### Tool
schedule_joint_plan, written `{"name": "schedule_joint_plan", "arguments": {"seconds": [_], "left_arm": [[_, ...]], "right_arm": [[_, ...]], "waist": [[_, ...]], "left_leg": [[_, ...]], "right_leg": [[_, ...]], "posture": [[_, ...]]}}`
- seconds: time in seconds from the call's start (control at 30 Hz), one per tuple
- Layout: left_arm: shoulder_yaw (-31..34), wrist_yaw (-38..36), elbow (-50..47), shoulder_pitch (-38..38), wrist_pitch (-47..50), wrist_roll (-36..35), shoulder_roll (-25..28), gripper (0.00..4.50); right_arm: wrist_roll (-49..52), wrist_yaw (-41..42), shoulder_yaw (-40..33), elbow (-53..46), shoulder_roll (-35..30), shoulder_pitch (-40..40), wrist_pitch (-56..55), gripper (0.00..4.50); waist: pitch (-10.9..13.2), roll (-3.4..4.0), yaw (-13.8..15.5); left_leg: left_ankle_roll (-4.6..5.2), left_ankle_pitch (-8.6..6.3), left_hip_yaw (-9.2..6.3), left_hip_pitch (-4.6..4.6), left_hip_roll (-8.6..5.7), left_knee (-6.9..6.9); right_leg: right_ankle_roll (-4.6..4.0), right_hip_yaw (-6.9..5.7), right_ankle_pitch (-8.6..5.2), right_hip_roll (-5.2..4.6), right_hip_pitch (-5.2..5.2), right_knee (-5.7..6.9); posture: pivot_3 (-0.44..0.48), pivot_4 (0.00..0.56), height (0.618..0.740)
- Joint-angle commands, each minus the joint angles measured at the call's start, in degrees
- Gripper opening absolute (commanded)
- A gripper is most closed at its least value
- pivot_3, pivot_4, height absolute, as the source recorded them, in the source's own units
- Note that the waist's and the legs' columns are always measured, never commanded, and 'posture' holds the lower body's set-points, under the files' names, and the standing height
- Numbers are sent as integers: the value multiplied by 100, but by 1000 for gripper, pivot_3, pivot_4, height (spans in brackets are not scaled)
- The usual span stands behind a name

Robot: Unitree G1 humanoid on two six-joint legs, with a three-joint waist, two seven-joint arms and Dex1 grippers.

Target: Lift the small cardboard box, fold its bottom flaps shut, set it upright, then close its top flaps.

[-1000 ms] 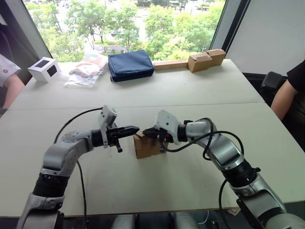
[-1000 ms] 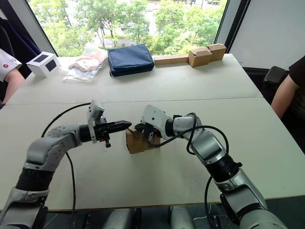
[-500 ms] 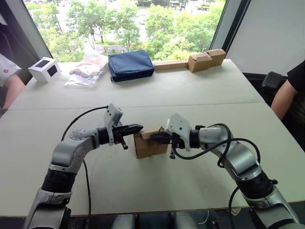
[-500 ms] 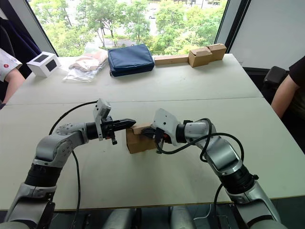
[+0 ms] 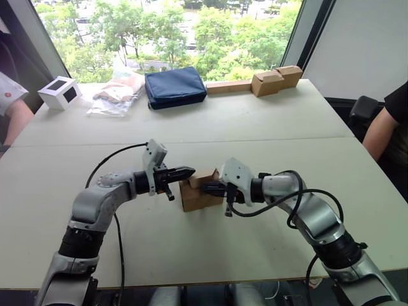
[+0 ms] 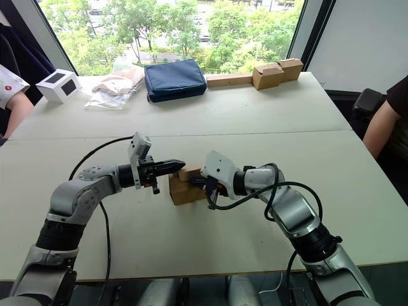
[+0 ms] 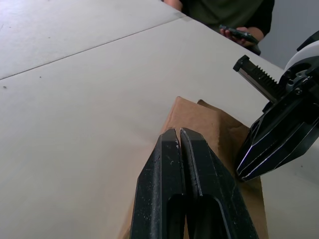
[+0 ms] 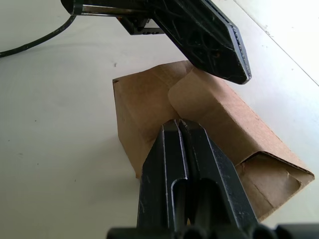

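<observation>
Our left claw (image 5: 189, 171) has its two black fingers pressed together with nothing between them, its tip hovering at the upper left edge of the small cardboard box (image 5: 199, 195); our right claw (image 5: 205, 187) is likewise pinched closed and empty, its tip lying against the box's upper face from the right side. In the right wrist view the closed fingers (image 8: 185, 149) point at a curved top flap (image 8: 212, 112) that is folded over the box, with the other claw's dark tip (image 8: 209, 37) just above that flap; whether either tip actually touches the cardboard we cannot tell. The box sits on the pale bench (image 5: 210, 264) between our two claws, near the seam where two bench tops meet, and one end at the right wrist view's lower corner (image 8: 271, 181) shows a loosely folded panel. Farther back on the bench we see a navy pouch (image 5: 174, 87), a clear plastic bag (image 5: 116, 95), a white cube box with a dark window (image 5: 58, 92) and paired tan boxes on a long strip (image 5: 275, 79), all well apart from the work
</observation>
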Motion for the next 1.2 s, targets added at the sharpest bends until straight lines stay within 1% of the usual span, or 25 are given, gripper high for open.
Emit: {"name": "schedule_joint_plan", "arguments": {"seconds": [0.03, 0.23, 0.37, 0.53, 0.77, 0.87, 0.97, 1.03, 1.1, 1.2], "left_arm": [[48, -67, -174, 66, -106, -33, 39, 77], [-12, -167, 12, 163, -343, 152, 119, 77], [42, -179, 81, 161, -407, 125, 64, 77], [-103, -294, 68, 179, -546, 247, 110, 77], [-629, -521, 134, 271, -1130, 940, 363, 77], [-697, -499, 164, 292, -1350, 1116, 396, 77], [-522, -467, -8, 288, -1240, 912, 347, 77], [-227, -394, -238, 241, -956, 516, 286, 77], [31, -303, -414, 189, -717, 202, 239, 77], [220, -200, -722, 112, -424, -50, 291, 77]], "right_arm": [[-87, -39, 31, 40, 41, -128, -94, 0], [-181, -175, 28, 188, 129, -206, 98, 0], [-212, -336, 1, 255, 239, -292, 202, 0], [-99, -270, 16, 126, 263, -297, 302, 0], [388, 116, -182, -292, 88, -190, 577, 0], [565, 166, -328, -386, 16, -170, 683, 0], [820, 76, -659, -371, 75, -183, 816, 0], [949, -32, -896, -308, 136, -204, 862, 0], [985, -132, -1041, -203, 161, -228, 832, 0], [909, -274, -1131, 11, 193, -284, 681, 0]], "waist": [[0, 0, 0], [0, 0, 0], [0, 0, 5], [0, 0, 1], [-1, 1, 8], [-1, 2, 5], [-1, 1, 7], [-1, 2, 6], [-1, 1, 7], [0, 0, 0]], "left_leg": [[0, 0, 0, 0, 0, 0], [-1, 1, 0, 2, 0, 0], [-1, 1, 0, 2, 0, 0], [-1, 1, 0, 2, 0, 0], [-1, 0, 0, 2, 0, 0], [0, 0, 0, 6, 0, 0], [1, -1, -2, 10, 0, 0], [2, -1, -3, 11, 1, 0], [3, -2, -3, 11, 1, 0], [3, -2, -4, 9, 1, 0]], "right_leg": [[0, 0, 0, 0, 0, 0], [0, 0, 0, 0, 1, 0], [0, 0, 0, -1, 3, 0], [0, 0, 0, -1, 3, 0], [0, 0, 0, -2, 4, -1], [0, 0, 0, -3, 8, -3], [-1, 1, 0, -5, 13, -3], [0, 4, 0, -6, 16, -5], [-1, 5, 0, -7, 16, -6], [0, 5, 0, -7, 14, -6]], "posture": [[0, 150, 740], [0, 150, 740], [0, 150, 740], [0, 150, 740], [0, 150, 740], [0, 150, 740], [0, 150, 740], [0, 150, 740], [0, 150, 740], [0, 150, 740]]}}
